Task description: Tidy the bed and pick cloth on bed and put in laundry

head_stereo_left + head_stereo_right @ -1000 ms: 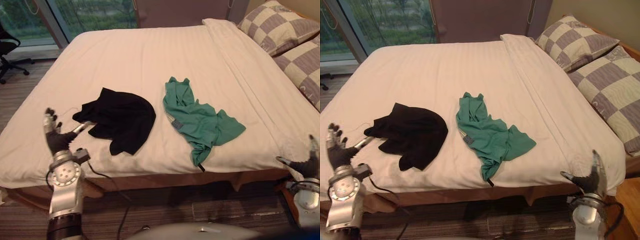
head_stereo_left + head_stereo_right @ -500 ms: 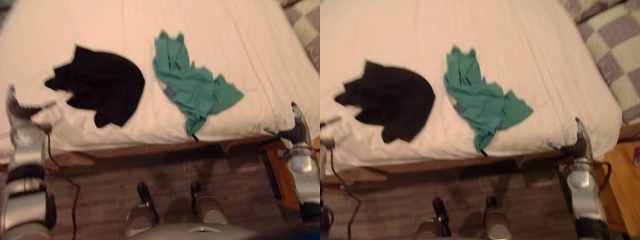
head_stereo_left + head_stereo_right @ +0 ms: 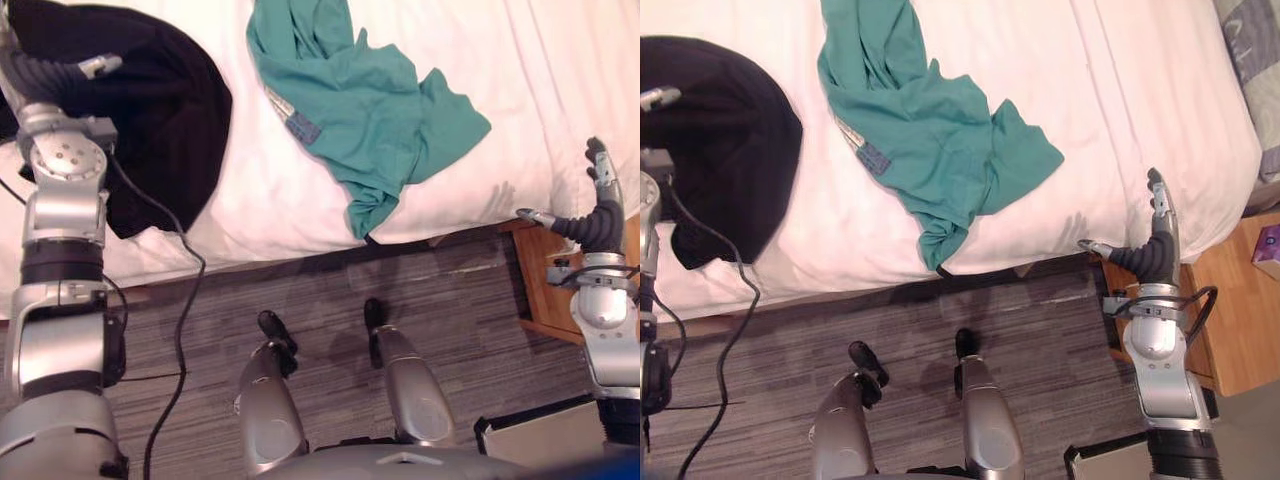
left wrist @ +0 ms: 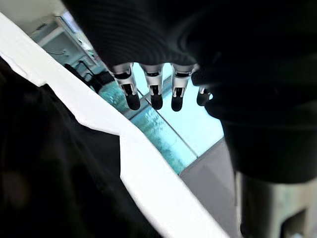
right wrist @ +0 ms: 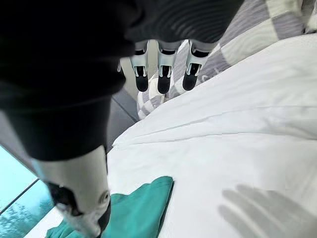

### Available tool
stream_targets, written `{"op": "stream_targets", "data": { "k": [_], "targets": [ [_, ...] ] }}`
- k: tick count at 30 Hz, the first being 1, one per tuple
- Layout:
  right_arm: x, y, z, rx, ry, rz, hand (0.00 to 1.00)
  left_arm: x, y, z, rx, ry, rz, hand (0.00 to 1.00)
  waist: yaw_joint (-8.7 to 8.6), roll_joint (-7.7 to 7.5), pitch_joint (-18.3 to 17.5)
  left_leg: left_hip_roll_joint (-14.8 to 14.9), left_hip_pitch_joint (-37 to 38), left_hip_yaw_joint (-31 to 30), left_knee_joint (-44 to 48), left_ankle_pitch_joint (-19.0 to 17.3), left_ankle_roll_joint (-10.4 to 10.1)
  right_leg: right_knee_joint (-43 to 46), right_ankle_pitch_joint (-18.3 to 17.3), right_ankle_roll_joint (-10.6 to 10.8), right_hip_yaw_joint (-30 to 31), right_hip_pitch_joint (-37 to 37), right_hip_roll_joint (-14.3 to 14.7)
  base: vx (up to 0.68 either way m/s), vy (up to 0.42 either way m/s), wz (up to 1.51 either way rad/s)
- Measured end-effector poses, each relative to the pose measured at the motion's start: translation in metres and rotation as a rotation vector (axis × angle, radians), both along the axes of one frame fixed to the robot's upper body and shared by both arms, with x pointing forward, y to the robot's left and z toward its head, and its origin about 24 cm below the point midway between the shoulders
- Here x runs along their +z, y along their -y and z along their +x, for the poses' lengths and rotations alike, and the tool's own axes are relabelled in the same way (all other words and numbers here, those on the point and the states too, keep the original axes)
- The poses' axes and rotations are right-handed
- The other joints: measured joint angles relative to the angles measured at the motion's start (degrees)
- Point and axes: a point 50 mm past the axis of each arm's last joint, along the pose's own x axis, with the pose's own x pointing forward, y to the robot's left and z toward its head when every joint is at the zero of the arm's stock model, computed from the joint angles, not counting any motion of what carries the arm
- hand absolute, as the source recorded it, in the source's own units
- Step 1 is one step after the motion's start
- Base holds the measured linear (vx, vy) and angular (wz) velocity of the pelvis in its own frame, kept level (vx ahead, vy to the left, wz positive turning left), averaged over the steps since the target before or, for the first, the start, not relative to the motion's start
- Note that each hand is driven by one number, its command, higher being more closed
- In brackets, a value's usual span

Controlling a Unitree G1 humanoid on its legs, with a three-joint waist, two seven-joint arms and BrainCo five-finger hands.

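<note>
Left hand point(image 3: 38, 75), fingers straight, over the black garment point(image 3: 165, 110) at 10 o'clock; right hand point(image 3: 598, 215) likewise unclenched at 3; a shallow pinch risks dropping the garment.

The two head cameras sit high up, side by side, and look down at the floor point(image 3: 450, 300) and the near edge of the bed point(image 3: 260, 190). Both see the green cloth point(image 3: 370, 120) and the black cloth point(image 3: 170, 100). The left wrist camera looks along the left hand point(image 4: 154, 89), close over the black cloth, toward a window point(image 4: 188, 124). The right wrist camera looks along the right hand point(image 5: 163, 74), across the bed to a pillow point(image 5: 277, 20).
</note>
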Motion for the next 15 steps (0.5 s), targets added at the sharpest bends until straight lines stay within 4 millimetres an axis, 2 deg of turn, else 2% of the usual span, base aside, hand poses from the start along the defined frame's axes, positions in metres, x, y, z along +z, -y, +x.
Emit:
{"op": "stream_targets", "data": {
  "k": [1,6,8,11,12,15],
  "targets": [
    [0.005,-0.003,-0.001,0.014,0.025,-0.006,0.00,-0.001,0.004,0.004,-0.002,-0.038,0.022,0.00,-0.15,0.41,1.4,0.5,-0.7,0.0,1.4,-0.5,0.0,0.9,-0.2,0.0,0.0,-0.5,0.1,-0.05,-0.018,-0.08],
    [0.018,-0.009,-0.005,0.028,0.102,-0.039,0.00,-0.030,0.013,0.018,-0.015,-0.215,-0.065,0.00,-0.89,1.68,2.8,2.5,-7.0,0.0,7.0,-3.0,0.6,3.5,-1.6,0.0,0.2,-6.3,0.6,-0.04,-0.013,-0.10],
    [0.020,-0.011,-0.005,0.031,0.113,-0.043,0.00,-0.026,0.012,0.016,0.009,-0.214,-0.055,0.00,-1.18,1.88,3.3,3.1,-8.9,0.1,8.6,-3.5,0.9,4.9,-1.7,0.1,0.7,-8.6,0.8,-0.02,-0.012,-0.10],
    [0.025,-0.013,-0.006,0.040,0.146,-0.042,0.00,-0.032,0.012,0.018,0.014,-0.269,-0.053,0.00,-1.16,2.43,3.9,3.1,-9.3,0.7,9.4,-4.2,1.3,6.5,-2.3,0.7,1.7,-10.1,0.8,-0.03,-0.018,-0.09],
    [0.029,-0.014,-0.005,0.045,0.171,-0.039,0.00,-0.032,0.010,0.018,0.034,-0.304,-0.012,1.00,-1.39,2.80,3.7,3.1,-10.3,0.9,10.0,-4.6,1.6,6.9,-2.5,0.7,2.0,-11.1,0.8,-0.03,-0.013,-0.08],
    [0.036,-0.015,-0.004,0.042,0.205,-0.052,0.00,-0.034,0.010,0.018,0.061,-0.374,0.085,1.00,-1.42,4.09,3.8,3.1,-12.1,0.9,10.8,-4.9,2.0,7.1,-2.4,1.0,2.4,-12.9,0.7,-0.01,-0.001,-0.03]
  ]
}}
